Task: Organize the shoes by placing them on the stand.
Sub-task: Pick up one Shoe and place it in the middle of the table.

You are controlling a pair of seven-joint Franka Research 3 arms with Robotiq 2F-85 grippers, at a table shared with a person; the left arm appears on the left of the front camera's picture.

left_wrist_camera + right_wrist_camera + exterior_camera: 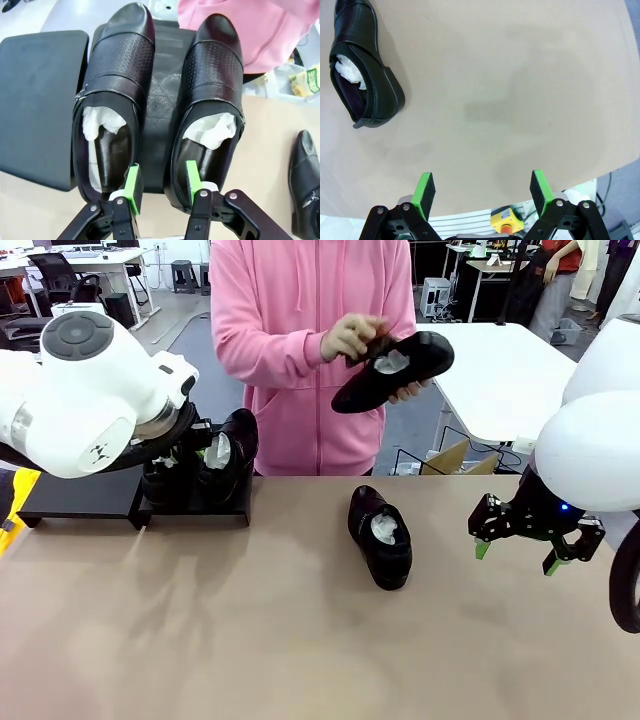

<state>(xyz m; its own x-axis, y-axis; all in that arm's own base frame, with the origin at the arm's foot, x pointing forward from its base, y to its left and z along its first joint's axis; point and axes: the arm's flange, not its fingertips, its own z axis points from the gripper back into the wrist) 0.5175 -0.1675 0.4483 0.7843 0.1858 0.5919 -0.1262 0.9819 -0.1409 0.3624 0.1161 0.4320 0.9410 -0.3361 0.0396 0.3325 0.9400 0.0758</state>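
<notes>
A: Shows the first shoe (117, 75) and the second shoe (215, 85) standing side by side on one section of the stand (40, 100), leaving the other section bare. Puts the left pincer (161, 172) spread partway, close at the two heels, pinching nothing.

B: Any hazard there?

A: Probably. Places one green pad (132, 182) by each heel rim; hard to tell whether touching. Could snag a rim on pulling away or twisting, and tug a shoe off the stand's near edge.

B: And elsewhere?

A: Finds the third shoe (380, 537) lying alone in the middle of the counter (300, 640), and the fourth shoe (395, 370) held in a person's hands (350, 337) beyond the far edge. Has the right pincer (516, 558) spread wide and empty, hanging low near the third shoe.

B: Worth worrying about?

A: Looks so. Expect slipping on the glossy leather under a shallow grip, and jamming of a pad against the white paper stuffing (385, 530). Means crossing toward the left arm (90, 390) to reach the bare section, risking a knock between arms. Calls for care around the hands too, in case of a handover.
</notes>
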